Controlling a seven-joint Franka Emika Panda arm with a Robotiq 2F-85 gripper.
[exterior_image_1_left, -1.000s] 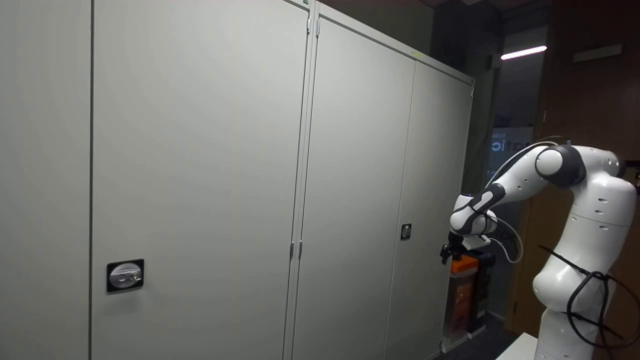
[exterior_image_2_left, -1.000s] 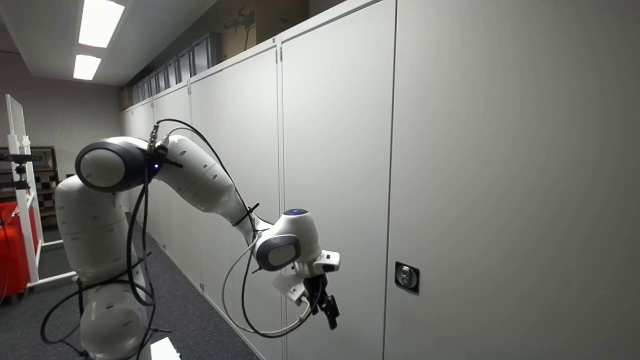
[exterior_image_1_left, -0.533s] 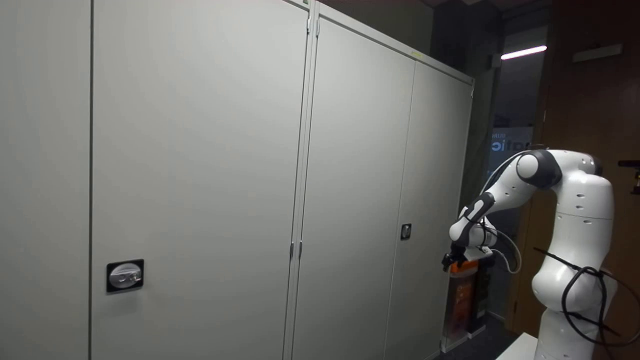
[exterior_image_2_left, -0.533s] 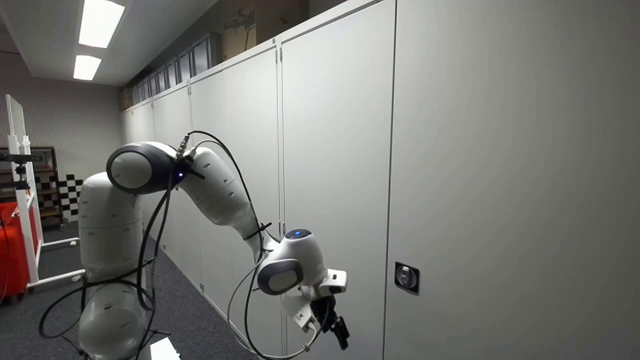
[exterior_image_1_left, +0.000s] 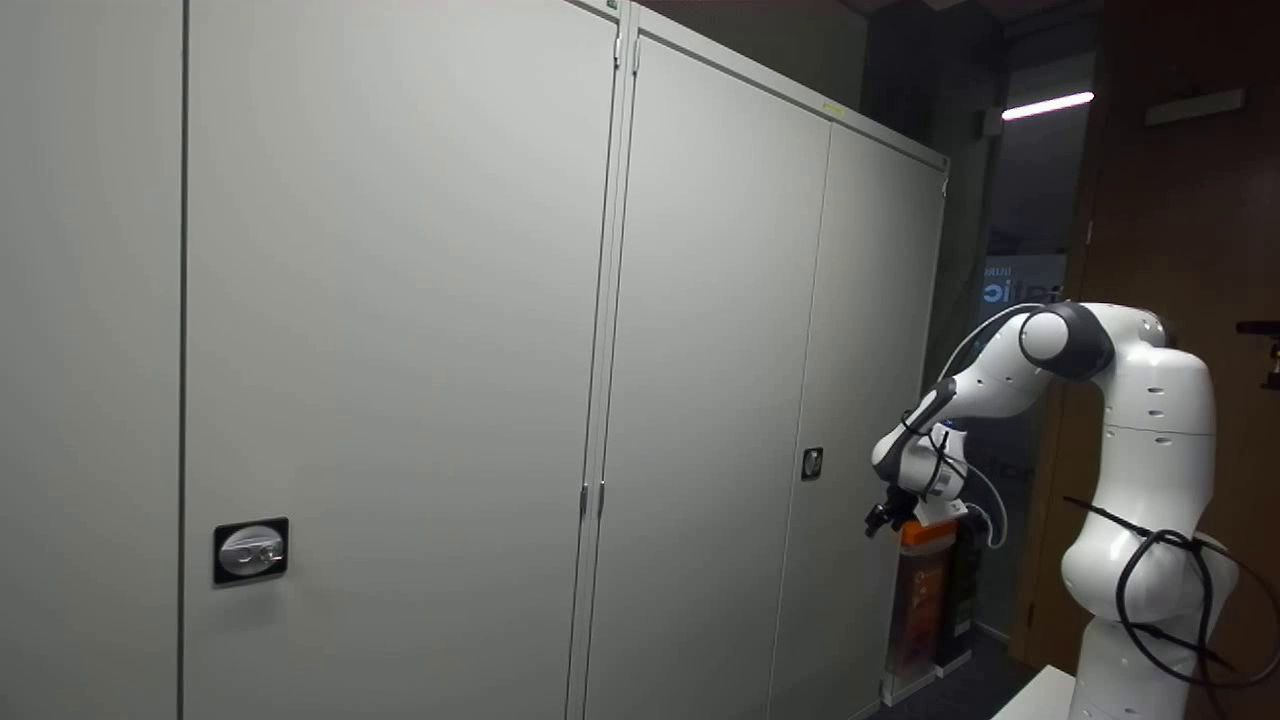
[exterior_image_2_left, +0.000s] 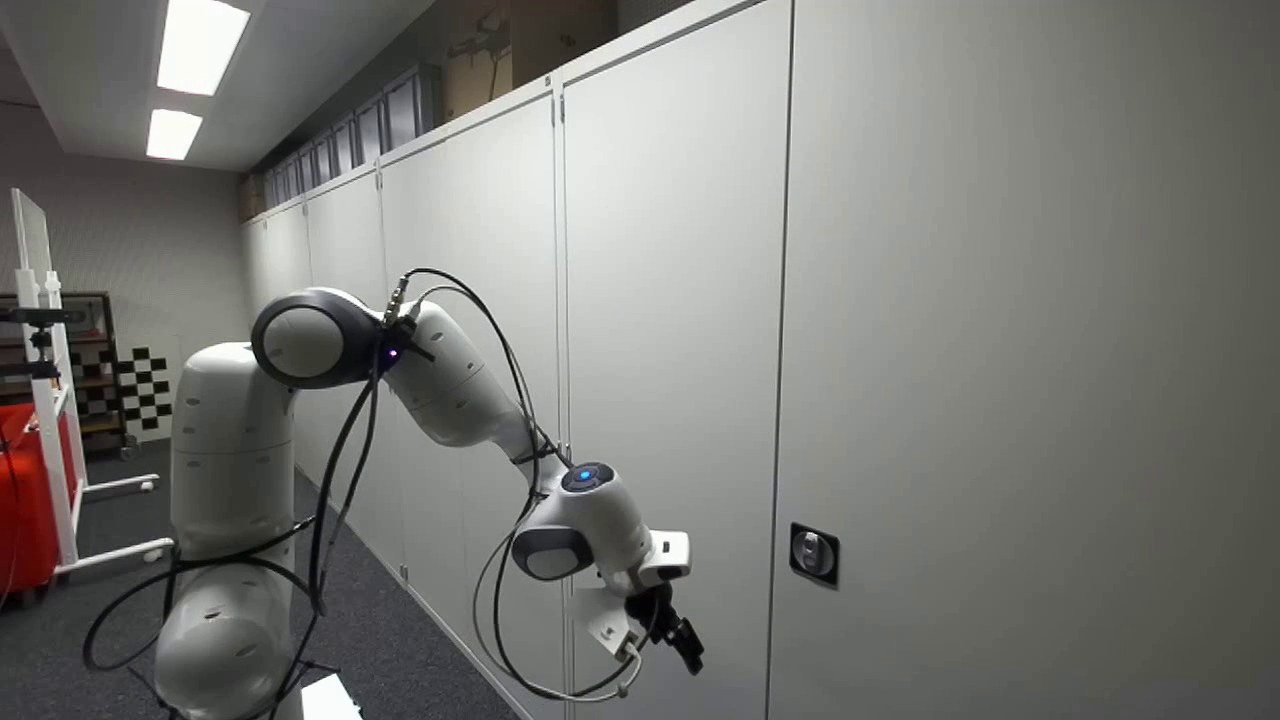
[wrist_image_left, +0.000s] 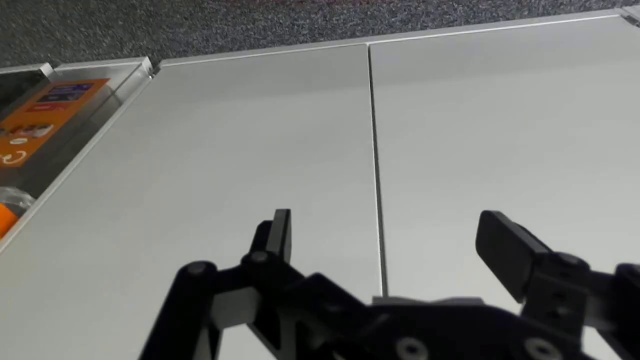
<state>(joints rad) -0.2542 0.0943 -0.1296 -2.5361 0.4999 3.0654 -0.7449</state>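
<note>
An orange-topped bin (exterior_image_1_left: 922, 600) stands beside the cabinet (exterior_image_1_left: 760, 380); carpet (wrist_image_left: 275, 25) below.

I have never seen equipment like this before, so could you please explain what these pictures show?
The white machine is a robot arm, jointed a little like a human one. Two pictures are taken from outside it; the third looks out from its wrist, past its black fingers. The fingers stand wide apart and hold nothing. Behind them, in the wrist view, are two shut doors of a tall grey cabinet, with a dark seam between them. In an exterior view, a round handle sits to the right of the fingers in the picture. Grey boxes stand on top of the cabinet row, and what looks like a bin, topped in orange, stands at its end.
</note>
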